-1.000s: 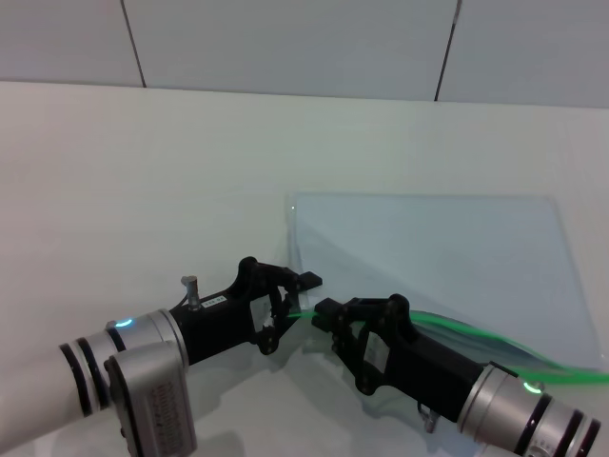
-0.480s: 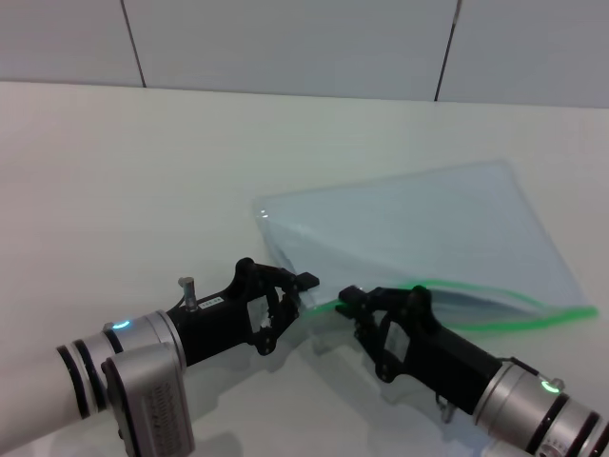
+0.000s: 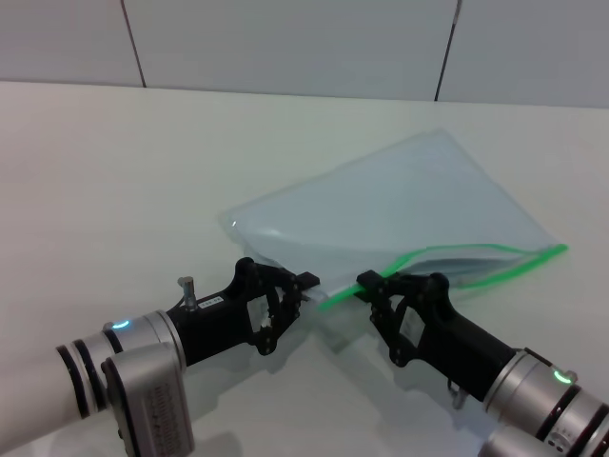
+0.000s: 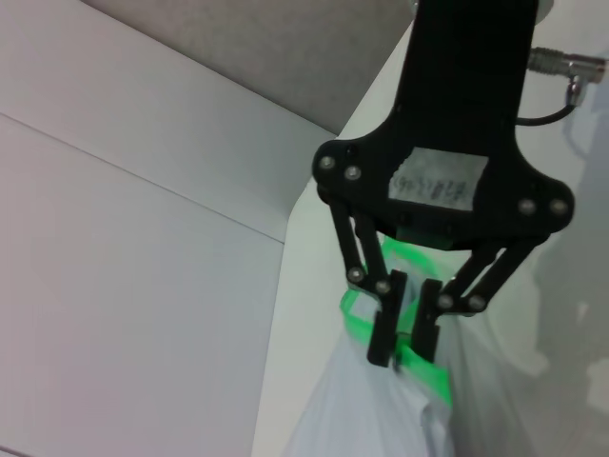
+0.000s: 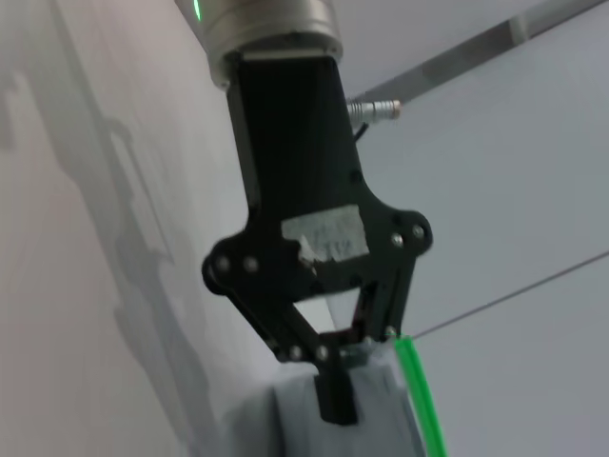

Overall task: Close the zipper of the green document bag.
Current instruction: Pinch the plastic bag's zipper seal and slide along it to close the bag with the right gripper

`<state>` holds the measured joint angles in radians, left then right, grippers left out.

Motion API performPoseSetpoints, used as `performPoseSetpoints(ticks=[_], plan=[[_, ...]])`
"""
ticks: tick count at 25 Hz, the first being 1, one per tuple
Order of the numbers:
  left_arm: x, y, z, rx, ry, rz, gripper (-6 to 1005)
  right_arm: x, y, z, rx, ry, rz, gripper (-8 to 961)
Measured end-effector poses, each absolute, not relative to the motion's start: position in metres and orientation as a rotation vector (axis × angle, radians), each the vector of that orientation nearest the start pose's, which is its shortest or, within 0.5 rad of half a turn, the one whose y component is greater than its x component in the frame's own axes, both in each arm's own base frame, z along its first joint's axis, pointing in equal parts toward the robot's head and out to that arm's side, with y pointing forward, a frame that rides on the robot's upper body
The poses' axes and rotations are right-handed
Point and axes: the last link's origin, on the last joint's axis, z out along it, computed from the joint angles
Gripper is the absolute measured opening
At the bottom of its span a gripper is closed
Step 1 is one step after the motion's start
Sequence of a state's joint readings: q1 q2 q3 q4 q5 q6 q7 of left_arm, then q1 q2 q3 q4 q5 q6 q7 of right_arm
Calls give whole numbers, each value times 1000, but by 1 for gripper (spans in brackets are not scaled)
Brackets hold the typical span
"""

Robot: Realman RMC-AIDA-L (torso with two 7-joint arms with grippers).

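A large, flat, translucent pale blue plastic document bag (image 3: 400,214) lies tilted on the white tabletop (image 3: 114,181), its far corner pointing away from the robot and its near corner drawn toward the two grippers. Along its near long edge runs the thin bright green plastic zipper strip (image 3: 495,255), which reaches from the bag's right corner down to the near corner between the arms. The left black gripper (image 3: 303,288) reaches in from the lower left and holds that near corner, where the green strip ends. The right black gripper (image 3: 373,283) comes in from the lower right and meets the green strip just beside the left one. In the left wrist view the right arm's gripper (image 4: 404,328) has its two fingers drawn close together on the green strip, pinching it. In the right wrist view the left arm's gripper (image 5: 344,373) has its fingers closed narrowly on the bag's pale corner beside the end of the green strip (image 5: 419,395).
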<state>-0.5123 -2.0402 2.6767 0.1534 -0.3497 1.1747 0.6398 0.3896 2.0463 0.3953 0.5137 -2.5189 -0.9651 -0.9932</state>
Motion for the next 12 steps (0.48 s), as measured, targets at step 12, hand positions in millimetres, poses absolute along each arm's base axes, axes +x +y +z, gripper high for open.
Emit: performPoseSetpoints(ticks=[12], plan=[[-283, 289, -98, -2193, 928, -225, 51, 253, 271, -128, -2042, -835, 109, 106]])
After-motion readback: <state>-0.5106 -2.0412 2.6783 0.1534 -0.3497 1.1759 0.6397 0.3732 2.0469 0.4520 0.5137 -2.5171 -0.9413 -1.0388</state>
